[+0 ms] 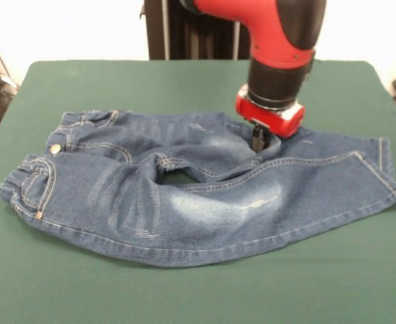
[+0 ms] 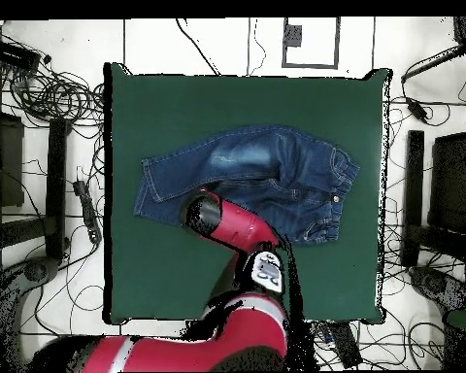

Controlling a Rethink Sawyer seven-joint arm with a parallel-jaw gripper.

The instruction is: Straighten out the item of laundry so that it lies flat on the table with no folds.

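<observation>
Front view is showing my gripper (image 1: 258,143) pressing into the jeans (image 1: 184,196) mid-table (image 1: 184,88), grip shut. I am judging that dragging the upper leg away from the waistband, low and slow, is flattening it best.

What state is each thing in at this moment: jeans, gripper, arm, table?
Jeans: spread on the table, legs lying partly over each other, wrinkled at the crotch with a small gap of green showing; not yet flat.
Gripper: down on the farther leg, tips in the denim; shut.
Arm: reaching out over the jeans.
Table: green cloth, bearing the jeans.
</observation>
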